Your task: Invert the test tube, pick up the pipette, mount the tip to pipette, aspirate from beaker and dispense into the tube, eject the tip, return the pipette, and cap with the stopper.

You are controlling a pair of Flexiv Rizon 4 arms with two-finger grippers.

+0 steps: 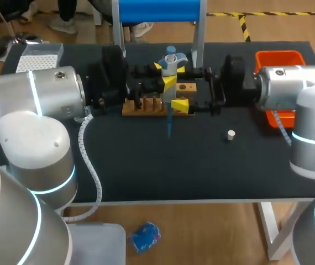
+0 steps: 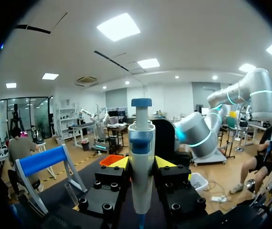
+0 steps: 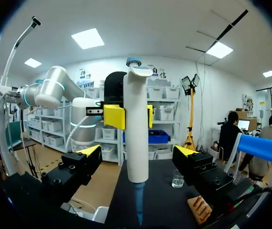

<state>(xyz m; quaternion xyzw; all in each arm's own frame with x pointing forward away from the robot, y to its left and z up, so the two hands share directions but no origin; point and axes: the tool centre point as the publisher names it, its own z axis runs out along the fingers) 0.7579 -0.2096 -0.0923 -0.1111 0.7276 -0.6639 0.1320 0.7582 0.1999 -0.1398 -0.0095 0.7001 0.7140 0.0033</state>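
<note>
The left gripper [image 2: 141, 164] is clamping the pipette [image 2: 141, 138] upright above the middle of the table [image 1: 146, 165], its yellow fingers pressing the barrel from both sides. The right gripper [image 3: 137, 151] is facing it with fingers spread wide, flanking the barrel without touching it. A blue tip [image 3: 139, 202] is sitting on the pipette's nose, so mounting appears done and the aspirating step seems to be coming up. The beaker [image 3: 177, 180] is standing on the table beyond the pipette, near the wooden rack [image 1: 146, 106], while the stopper [image 1: 231, 134] is lying alone on the dark surface, well apart from both. The test tube is not showing clearly. The next move is probably calling for closing the right gripper on the pipette barrel.
</note>
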